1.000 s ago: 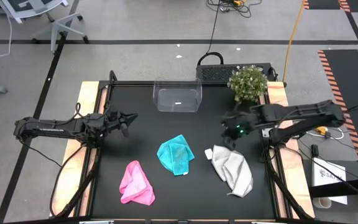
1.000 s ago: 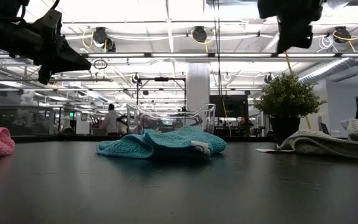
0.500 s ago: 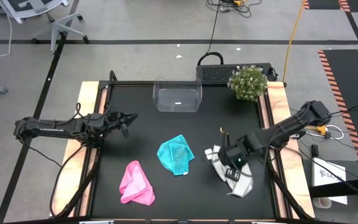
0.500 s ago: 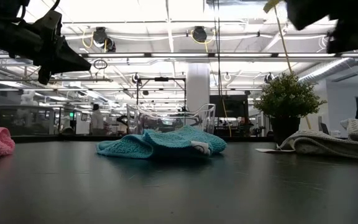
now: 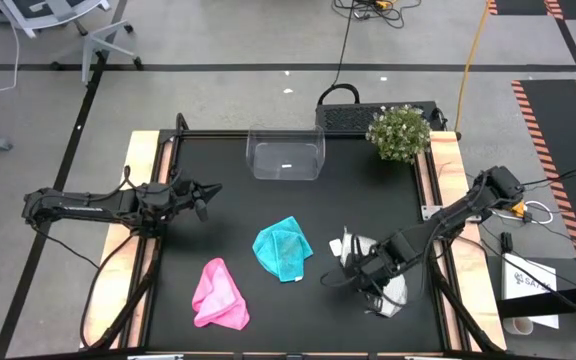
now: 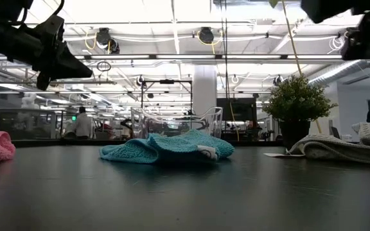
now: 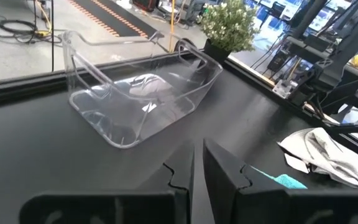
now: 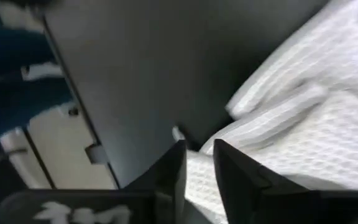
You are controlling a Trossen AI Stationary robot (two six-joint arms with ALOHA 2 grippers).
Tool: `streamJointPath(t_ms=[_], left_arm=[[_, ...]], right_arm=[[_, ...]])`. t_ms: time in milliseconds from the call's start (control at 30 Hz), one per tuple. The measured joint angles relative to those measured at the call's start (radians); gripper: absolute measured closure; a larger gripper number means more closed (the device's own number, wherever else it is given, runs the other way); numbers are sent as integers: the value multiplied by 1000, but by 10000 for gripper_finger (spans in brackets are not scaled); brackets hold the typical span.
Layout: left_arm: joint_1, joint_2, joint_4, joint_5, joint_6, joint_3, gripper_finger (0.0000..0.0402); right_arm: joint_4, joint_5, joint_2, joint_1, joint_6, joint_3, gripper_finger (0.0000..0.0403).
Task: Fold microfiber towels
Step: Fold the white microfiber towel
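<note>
A: The grey-white towel (image 5: 380, 275) looks soft, light and limp. It lies rumpled in loose ridges, so I judge it will sag and drag rather than hold any shape when lifted.

B: Where does it sit?

A: Take the clear tub (image 5: 285, 154) as the mark: the grey-white towel lies toward the front of the table and off to the right of it. The teal towel (image 5: 283, 248) lies crumpled almost straight in front of the tub, and the pink towel (image 5: 219, 294) farther forward and to the left.

B: Where would you take hold?

A: At a free corner or an outer hem, pinching one layer only. A grip mid-cloth would probably bunch it. The waffle weave should give the fingers some bite, so slipping seems unlikely.

B: And the grippers?

A: The right gripper (image 8: 197, 163) is low over the grey-white towel's edge, its fingers a narrow gap apart with nothing visibly held. The left gripper (image 7: 197, 160) waits left of the tub, above the table, fingers pressed nearly together and empty.
</note>
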Motion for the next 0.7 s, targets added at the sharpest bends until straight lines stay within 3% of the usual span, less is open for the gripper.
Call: streamJointPath(t_ms=[233, 533, 700], left_arm=[[0, 0, -4, 0, -6, 0, 366], [0, 0, -3, 0, -24, 0, 366], [0, 0, -3, 0, -38, 0, 366]], right_arm=[[114, -12, 14, 109, -60, -90, 286], [457, -7, 12, 163, -61, -268, 286], [502, -3, 12, 165, -92, -352, 286]])
